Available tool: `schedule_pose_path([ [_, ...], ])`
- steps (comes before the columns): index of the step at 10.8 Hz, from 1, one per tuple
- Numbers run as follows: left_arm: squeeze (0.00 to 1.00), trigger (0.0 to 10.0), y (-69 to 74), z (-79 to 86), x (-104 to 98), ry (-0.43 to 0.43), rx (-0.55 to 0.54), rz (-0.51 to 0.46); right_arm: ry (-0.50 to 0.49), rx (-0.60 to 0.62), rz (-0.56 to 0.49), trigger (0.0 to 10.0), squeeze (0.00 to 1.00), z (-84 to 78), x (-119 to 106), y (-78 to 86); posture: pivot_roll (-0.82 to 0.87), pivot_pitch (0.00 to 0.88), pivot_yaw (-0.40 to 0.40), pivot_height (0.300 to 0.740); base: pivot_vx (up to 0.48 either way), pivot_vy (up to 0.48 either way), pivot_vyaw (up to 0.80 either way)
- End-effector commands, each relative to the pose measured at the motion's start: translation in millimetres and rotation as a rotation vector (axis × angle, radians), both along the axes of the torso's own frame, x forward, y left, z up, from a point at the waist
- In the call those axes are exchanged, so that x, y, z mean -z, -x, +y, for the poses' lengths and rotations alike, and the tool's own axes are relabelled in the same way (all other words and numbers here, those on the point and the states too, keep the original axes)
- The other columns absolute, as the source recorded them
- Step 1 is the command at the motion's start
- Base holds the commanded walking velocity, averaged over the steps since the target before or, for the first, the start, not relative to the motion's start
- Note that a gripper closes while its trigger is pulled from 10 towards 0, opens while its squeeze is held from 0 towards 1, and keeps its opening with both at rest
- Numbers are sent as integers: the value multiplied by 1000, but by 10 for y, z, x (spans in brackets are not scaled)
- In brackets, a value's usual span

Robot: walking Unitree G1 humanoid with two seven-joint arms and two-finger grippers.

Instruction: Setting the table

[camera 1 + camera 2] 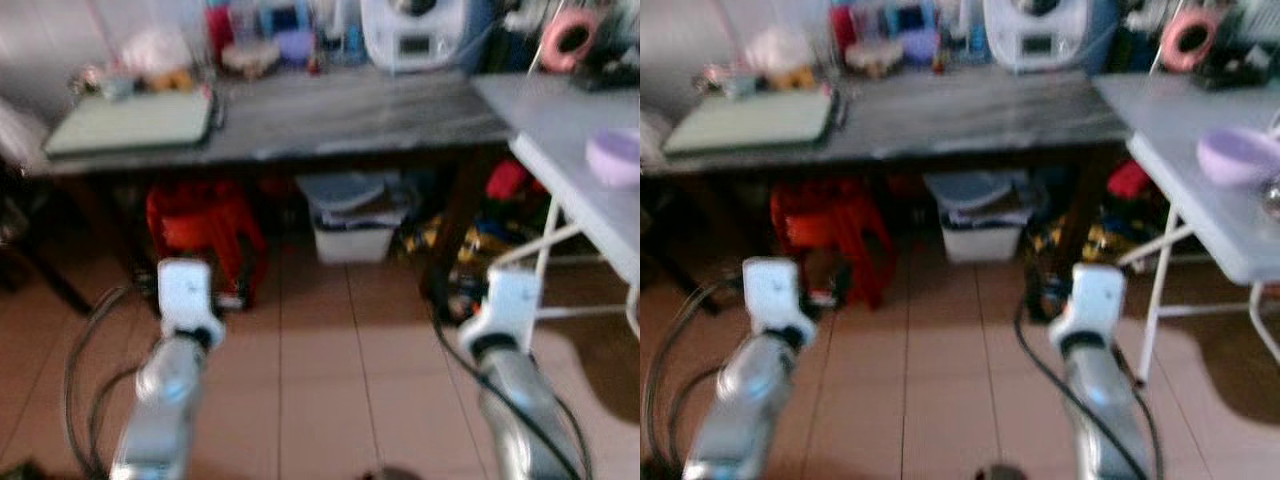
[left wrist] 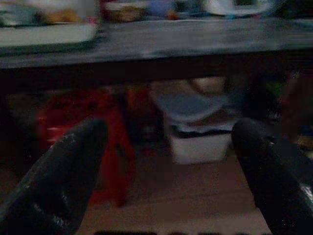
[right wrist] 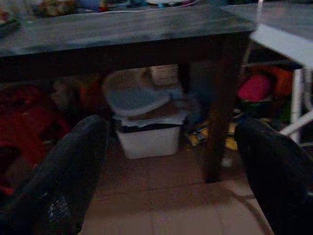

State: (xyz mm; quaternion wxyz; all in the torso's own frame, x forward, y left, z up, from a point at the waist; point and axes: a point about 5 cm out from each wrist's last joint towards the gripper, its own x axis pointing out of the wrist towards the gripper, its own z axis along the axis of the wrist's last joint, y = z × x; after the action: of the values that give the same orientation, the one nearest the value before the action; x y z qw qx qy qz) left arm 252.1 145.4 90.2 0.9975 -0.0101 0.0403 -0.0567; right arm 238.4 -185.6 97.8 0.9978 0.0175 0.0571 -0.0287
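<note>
A dark grey table (image 1: 340,110) stands ahead of me, with a pale green mat (image 1: 135,120) lying on its left part. To the right is a white folding table (image 1: 570,110) carrying a purple bowl (image 1: 1237,155). Both silver arms are held at about table height over the tiled floor, well short of the tables. In the left wrist view my left gripper (image 2: 168,129) is open and empty, pointing under the dark table. My right gripper (image 3: 171,126) is also open and empty, near the table's right leg (image 3: 217,112). The picture is blurred.
Under the dark table are a red plastic stool (image 1: 205,235) and a white lidded bin (image 1: 352,215). A white appliance (image 1: 412,30), jars and a pink tape roll (image 1: 568,38) crowd the back. Cables (image 1: 90,330) loop beside my left arm.
</note>
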Motion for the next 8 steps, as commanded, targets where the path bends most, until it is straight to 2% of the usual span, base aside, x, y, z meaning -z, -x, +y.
schedule_pose_path([
  [1,0,10000,5,40,-22,-32,-8,-2,-7,-16,-29,10000,0,43,-59,-13,-49,0,48,740,0,-469,0],
  [3,0,10000,1,29,-47,-56,6,-7,-11,-31,-36,10000,0,73,-68,-22,-41,0,49,740,0,-444,0],
  [8,0,10000,-16,-29,-88,-72,45,-16,25,-30,-60,10000,0,71,-112,-42,-42,0,52,740,328,-344,0],
])
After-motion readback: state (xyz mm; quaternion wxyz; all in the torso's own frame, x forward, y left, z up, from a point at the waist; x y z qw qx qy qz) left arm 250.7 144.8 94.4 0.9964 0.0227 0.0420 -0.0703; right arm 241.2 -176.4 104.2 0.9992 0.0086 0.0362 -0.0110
